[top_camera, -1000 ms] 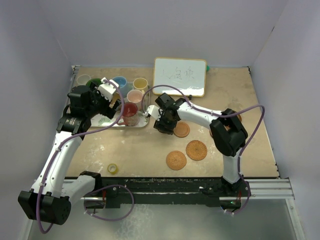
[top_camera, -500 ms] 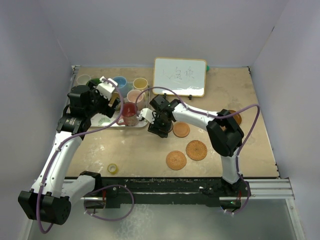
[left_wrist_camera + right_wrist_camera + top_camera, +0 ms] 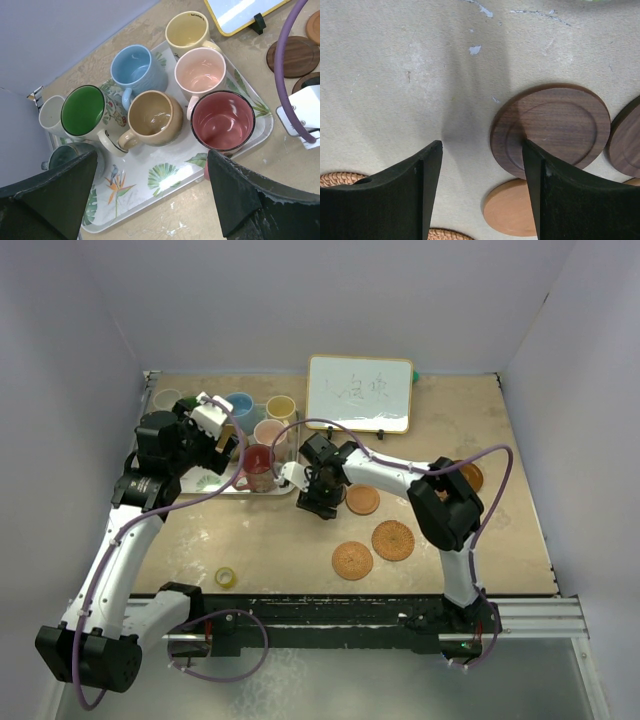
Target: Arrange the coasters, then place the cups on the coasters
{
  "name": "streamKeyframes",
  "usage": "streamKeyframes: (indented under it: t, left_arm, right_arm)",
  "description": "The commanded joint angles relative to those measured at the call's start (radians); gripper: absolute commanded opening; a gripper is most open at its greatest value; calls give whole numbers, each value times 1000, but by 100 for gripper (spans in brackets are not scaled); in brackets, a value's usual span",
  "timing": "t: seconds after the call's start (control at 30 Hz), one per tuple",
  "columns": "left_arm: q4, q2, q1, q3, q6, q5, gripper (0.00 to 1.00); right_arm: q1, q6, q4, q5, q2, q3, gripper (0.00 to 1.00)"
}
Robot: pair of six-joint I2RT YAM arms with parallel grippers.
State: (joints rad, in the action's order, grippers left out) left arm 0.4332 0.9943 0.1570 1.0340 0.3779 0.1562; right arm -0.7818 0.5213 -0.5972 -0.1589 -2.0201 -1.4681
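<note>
Several cups stand packed on a leaf-patterned tray (image 3: 165, 175): yellow (image 3: 187, 30), light blue (image 3: 135, 67), pink (image 3: 200, 72), tan (image 3: 152, 115), red (image 3: 222, 120), green-lined (image 3: 82, 110), white (image 3: 50, 112) and grey (image 3: 70, 155). My left gripper (image 3: 152, 190) hovers open above the tray's near edge, holding nothing. My right gripper (image 3: 482, 165) is open low over bare table, its right finger over the rim of a dark ringed wooden coaster (image 3: 555, 127). A light brown coaster (image 3: 510, 210) and a second dark one (image 3: 625, 137) lie beside it. Woven coasters (image 3: 352, 560) (image 3: 393, 540) lie nearer the front.
A small whiteboard (image 3: 360, 392) stands at the back centre. A yellow tape roll (image 3: 226, 577) lies near the front left. Another coaster (image 3: 470, 477) shows partly behind the right arm's elbow. Grey walls close in the table on both sides.
My right gripper has slid left toward the tray, away from the smooth coaster in the middle. The left arm has stayed almost still over the cups.
</note>
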Motion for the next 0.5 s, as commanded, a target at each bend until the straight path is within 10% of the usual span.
streamKeyframes:
  t: [0.0, 0.47]
  left_arm:
    - [-41, -22, -10, 4, -10, 13, 88]
    - [-35, -24, -10, -1, 1, 31, 88]
  right_arm:
    - [-2, 24, -53, -50, 37, 55, 67]
    - [-2, 49, -78, -65, 77, 104, 65]
